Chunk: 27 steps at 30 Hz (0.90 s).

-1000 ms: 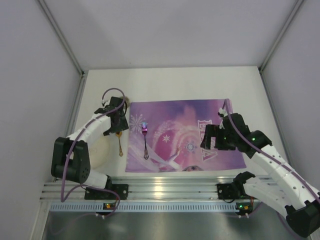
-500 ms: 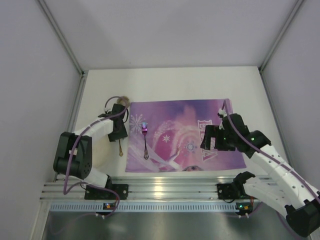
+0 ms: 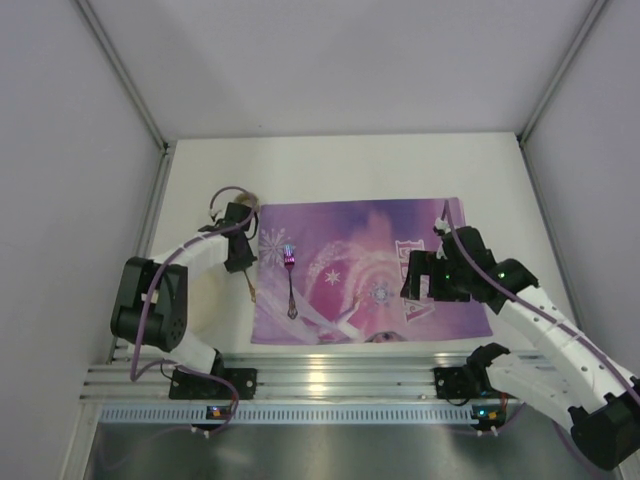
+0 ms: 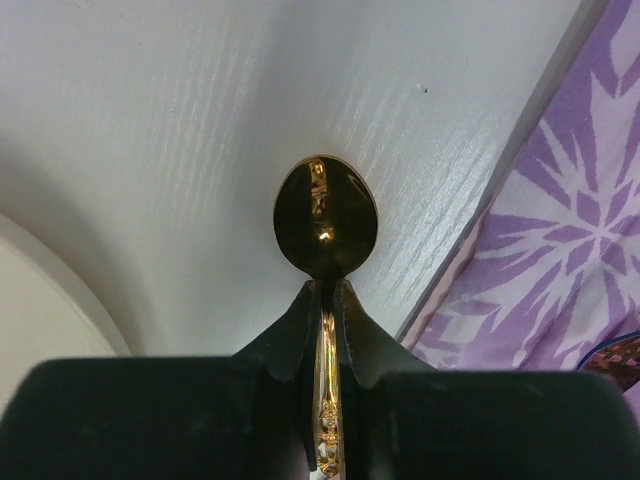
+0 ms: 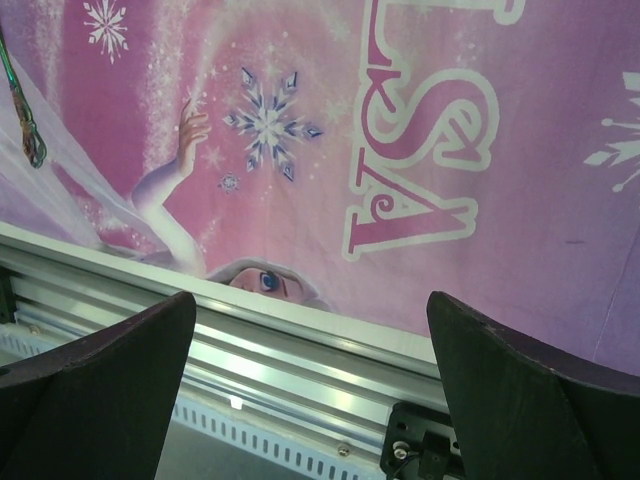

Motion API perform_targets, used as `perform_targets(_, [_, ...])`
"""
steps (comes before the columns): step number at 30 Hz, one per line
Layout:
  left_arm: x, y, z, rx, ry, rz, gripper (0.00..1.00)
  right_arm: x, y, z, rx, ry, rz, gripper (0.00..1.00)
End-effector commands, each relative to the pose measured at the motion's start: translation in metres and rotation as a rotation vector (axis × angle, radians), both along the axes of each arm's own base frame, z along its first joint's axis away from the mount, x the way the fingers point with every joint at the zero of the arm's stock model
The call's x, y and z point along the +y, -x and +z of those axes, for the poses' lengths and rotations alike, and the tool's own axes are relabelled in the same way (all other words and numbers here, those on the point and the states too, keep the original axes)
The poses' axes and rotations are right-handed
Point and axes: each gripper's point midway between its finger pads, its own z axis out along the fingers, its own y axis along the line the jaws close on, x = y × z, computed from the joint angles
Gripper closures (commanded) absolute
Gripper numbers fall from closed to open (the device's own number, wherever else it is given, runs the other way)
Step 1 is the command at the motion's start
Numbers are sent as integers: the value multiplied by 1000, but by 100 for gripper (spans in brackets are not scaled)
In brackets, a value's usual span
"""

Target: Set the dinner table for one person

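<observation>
My left gripper (image 4: 325, 287) is shut on the neck of a gold spoon (image 4: 325, 225), whose bowl sticks out ahead of the fingertips over the white dinner table (image 4: 200, 100). From above, that gripper (image 3: 240, 258) sits just off the left edge of the purple placemat (image 3: 360, 270), and the spoon's handle (image 3: 249, 286) slants toward the near side. A fork (image 3: 290, 282) with an iridescent head lies on the placemat's left part. My right gripper (image 3: 424, 286) hangs open over the placemat's near right part (image 5: 420, 120), nothing between its fingers (image 5: 130, 360).
A cream plate (image 3: 208, 298) lies on the table left of the spoon; its rim (image 4: 40, 290) shows in the left wrist view. The aluminium rail (image 3: 330, 375) runs along the near edge. Grey walls enclose the table (image 3: 350, 165) on three sides.
The left gripper has closed on the spoon, and the spoon's handle has swung a little toward the placemat. The right arm has not moved.
</observation>
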Motion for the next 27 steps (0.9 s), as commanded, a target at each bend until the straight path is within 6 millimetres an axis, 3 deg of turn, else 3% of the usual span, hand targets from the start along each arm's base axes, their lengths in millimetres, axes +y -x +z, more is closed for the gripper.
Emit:
perform_targets(1, [8,31,-40,145,-5,35,94,-2,-6,4,-21,2,-15,0])
perform_targets(3, [8,31,-46,171,-5,40,100,-3,-6,3,-16,5,-17,0])
perform_targets(7, [8,30,-52,197,-10,46,100,-2,-7,2,-7,9,-15,0])
perform_targets(11, [8,27,-46,177,-10,38,100,-1,-8,4,-15,6,-12,0])
perform_targets(19, [16,10,-2,92,-65,8,100,1,-10,5,-20,-1,-8,0])
perform_targets(27, [17,-16,60,-23,-85,-14,100,6,-14,9,-30,-16,8,0])
